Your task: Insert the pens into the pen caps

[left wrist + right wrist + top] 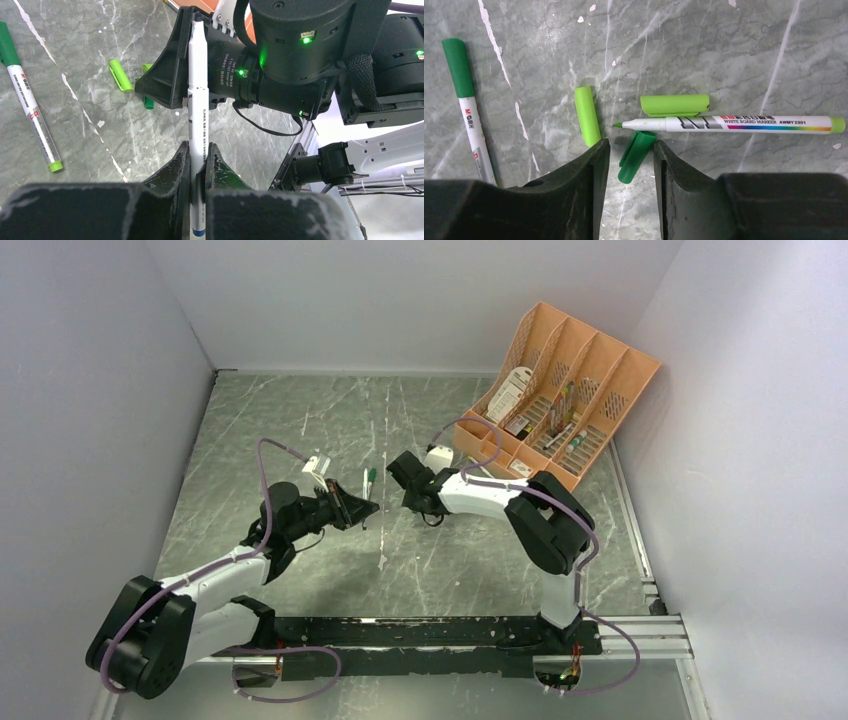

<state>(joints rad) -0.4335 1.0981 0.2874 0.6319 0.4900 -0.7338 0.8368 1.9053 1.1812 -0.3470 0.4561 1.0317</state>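
Observation:
My left gripper (198,150) is shut on a white pen (197,100) that points to the back of the table; it also shows in the top view (365,508). My right gripper (630,145) is open and low over the table, its fingers either side of a dark green cap (636,156). Just beyond it lie two light green caps (588,115) (675,105) and an uncapped white pen (744,123) with a green tip. A pen with a dark green cap on it (469,110) lies to the left. In the top view the right gripper (400,472) faces the left one.
An orange organizer (555,400) with mixed stationery stands at the back right against the wall. White walls close in the grey marbled table (300,420) on three sides. A black rail (430,632) runs along the near edge.

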